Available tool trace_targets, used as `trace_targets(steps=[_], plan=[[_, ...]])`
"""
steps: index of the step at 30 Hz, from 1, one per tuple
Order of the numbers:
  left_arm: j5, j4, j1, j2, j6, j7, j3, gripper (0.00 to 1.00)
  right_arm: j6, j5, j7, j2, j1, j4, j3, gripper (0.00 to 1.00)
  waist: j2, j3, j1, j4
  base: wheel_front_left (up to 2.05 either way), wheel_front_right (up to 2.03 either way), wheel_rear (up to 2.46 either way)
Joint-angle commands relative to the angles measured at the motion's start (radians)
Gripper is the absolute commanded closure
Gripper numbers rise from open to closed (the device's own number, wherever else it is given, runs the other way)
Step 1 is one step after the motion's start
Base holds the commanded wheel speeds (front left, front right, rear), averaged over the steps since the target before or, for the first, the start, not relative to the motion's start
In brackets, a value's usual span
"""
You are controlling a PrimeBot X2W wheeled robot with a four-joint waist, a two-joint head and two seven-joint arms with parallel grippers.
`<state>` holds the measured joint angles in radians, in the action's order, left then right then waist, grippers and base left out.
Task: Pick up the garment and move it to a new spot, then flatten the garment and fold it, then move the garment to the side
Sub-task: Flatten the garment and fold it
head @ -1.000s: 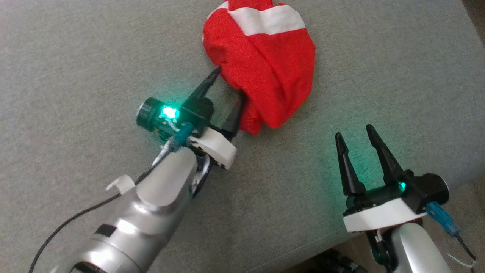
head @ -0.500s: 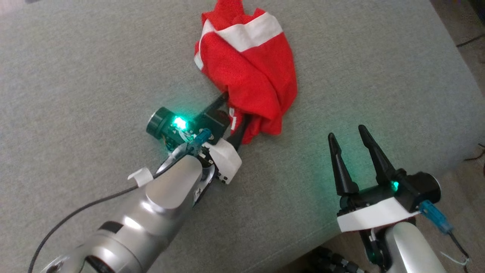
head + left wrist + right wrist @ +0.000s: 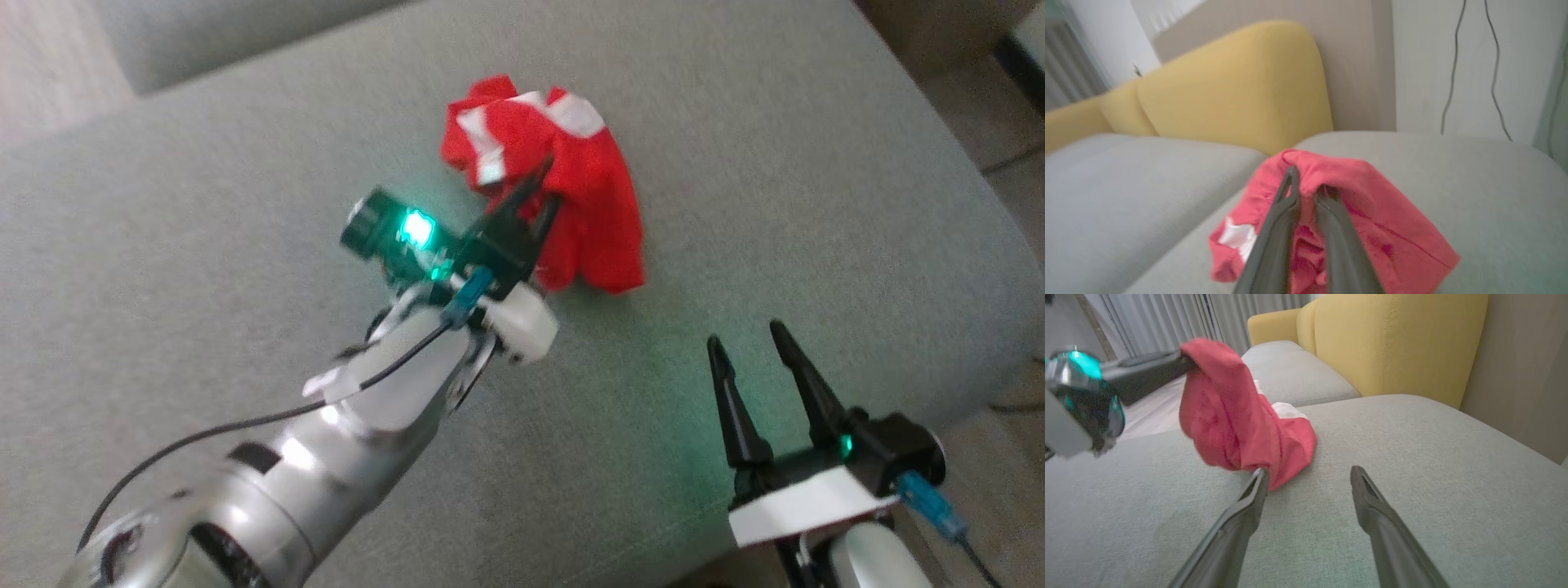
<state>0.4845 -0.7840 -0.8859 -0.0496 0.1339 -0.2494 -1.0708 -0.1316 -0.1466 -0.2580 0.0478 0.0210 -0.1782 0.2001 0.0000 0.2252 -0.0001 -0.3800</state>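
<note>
One red garment, white bands, pinched in left end effector.

Left hand fingertips seemingly buried in garment.

Yellow backrest lines the grey seat's far edge. Beyond it hang curtains, and cables run down the wall.

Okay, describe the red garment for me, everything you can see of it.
The garment is soft red cloth with white bands, crumpled into a loose heap rather than laid flat. The left pincer is shut on a fold near its top and holds that part up like a peak. Its lower folds rest on the grey cushion.
</note>
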Motion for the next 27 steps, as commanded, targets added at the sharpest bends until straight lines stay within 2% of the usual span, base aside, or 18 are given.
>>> trace_targets(steps=[1, 4, 5, 7, 9, 12, 18, 22, 23, 24, 25, 27], plan=[[-0.035, 0.059, -0.068, -0.001, 0.044, -0.012, 0.042, 1.00, 0.001, 0.008, -0.004, 0.006, -0.006, 0.024, 0.019, 0.00, 0.0000, -0.078, 0.0001, 0.042, 0.00, 0.00, 0.00], [-0.119, 0.119, -0.084, -0.026, 0.119, -0.012, 0.053, 1.00, 0.001, 0.010, -0.004, 0.012, -0.027, 0.024, 0.011, 0.00, 0.0000, -0.116, 0.0001, 0.074, 0.00, 0.00, 0.00], [-0.119, 0.119, -0.084, -0.026, 0.119, -0.012, 0.053, 1.00, 0.001, 0.010, -0.004, 0.012, -0.027, 0.024, 0.011, 0.00, 0.0000, -0.116, 0.0001, 0.074, 0.00, 0.00, 0.00], [-0.178, 0.155, -0.086, -0.046, 0.164, -0.012, 0.045, 1.00, 0.001, 0.010, -0.004, 0.015, -0.039, 0.025, 0.004, 0.00, 0.0000, -0.132, 0.0001, 0.100, 0.00, 0.00, 0.00], [-0.206, 0.193, -0.071, -0.054, 0.172, -0.012, 0.032, 1.00, 0.001, 0.011, -0.004, 0.017, -0.048, 0.026, 0.000, 0.00, 0.0000, -0.139, 0.0001, 0.125, 0.00, 0.00, 0.00], [-0.193, 0.234, -0.005, -0.055, 0.129, -0.012, 0.005, 1.00, 0.001, 0.012, -0.004, 0.018, -0.056, 0.030, -0.004, 0.00, 0.0000, -0.137, 0.0001, 0.162, 0.00, 0.00, 0.00], [-0.118, 0.213, 0.179, -0.034, -0.038, -0.012, -0.101, 1.00, 0.001, 0.014, -0.004, 0.021, -0.058, 0.037, -0.011, 0.00, 0.0000, -0.109, 0.0001, 0.223, 0.00, 0.00, 0.00], [-0.111, 0.181, 0.258, -0.019, -0.106, -0.012, -0.155, 1.00, 0.001, 0.016, -0.004, 0.026, -0.051, 0.041, -0.018, 0.00, 0.0000, -0.093, 0.0001, 0.250, 0.00, 0.00, 0.00], [-0.102, 0.180, 0.275, -0.016, -0.124, -0.012, -0.160, 0.91, 0.001, 0.016, -0.004, 0.028, -0.050, 0.041, -0.020, 0.00, 0.0000, -0.092, 0.0001, 0.256, 0.00, 0.00, 0.00], [-0.092, 0.179, 0.290, -0.014, -0.137, -0.012, -0.162, 0.58, 0.001, 0.016, -0.004, 0.030, -0.051, 0.041, -0.023, 0.00, 0.0000, -0.093, 0.0001, 0.261, 0.00, 0.00, 0.00], [-0.084, 0.180, 0.301, -0.012, -0.142, -0.012, -0.161, 0.00, 0.001, 0.017, -0.004, 0.032, -0.051, 0.040, -0.023, 0.00, 0.0000, -0.094, 0.0001, 0.265, 0.00, 0.00, 0.00], [-0.056, 0.200, 0.322, -0.009, -0.137, -0.012, -0.132, 0.00, 0.001, 0.017, -0.004, 0.034, -0.053, 0.039, -0.023, 0.00, 0.0000, -0.097, 0.0001, 0.268, 0.00, 0.00, 0.00]])
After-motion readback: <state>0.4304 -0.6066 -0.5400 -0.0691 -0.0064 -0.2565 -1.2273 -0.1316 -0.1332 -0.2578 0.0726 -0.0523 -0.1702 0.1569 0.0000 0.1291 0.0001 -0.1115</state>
